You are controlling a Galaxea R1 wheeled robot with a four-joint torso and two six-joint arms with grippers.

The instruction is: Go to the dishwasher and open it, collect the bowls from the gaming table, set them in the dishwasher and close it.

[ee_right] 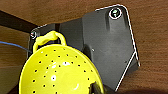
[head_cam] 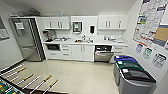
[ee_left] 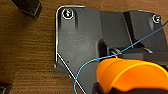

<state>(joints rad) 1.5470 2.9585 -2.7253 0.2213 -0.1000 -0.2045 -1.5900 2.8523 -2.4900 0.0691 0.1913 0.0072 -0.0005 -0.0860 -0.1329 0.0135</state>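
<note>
1. Left claw's finger state cannot be told; an orange bowl (ee_left: 130,75) sits close by it.
2. Right claw likewise cannot be told; a yellow holed bowl (ee_right: 58,72) shows near it.
3. Dishwasher (head_cam: 103,53) stands slightly open under the counter (head_cam: 105,43), across the floor.

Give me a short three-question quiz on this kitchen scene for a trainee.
1. True or false: the dishwasher sits under the counter, to the right of the sink.
2. The bowl in the right wrist view is: A) red and plain, B) yellow with small holes, C) black with a lid.
3. What colour is the bowl in the left wrist view?

Key: 1 true; 2 B; 3 orange.
</note>
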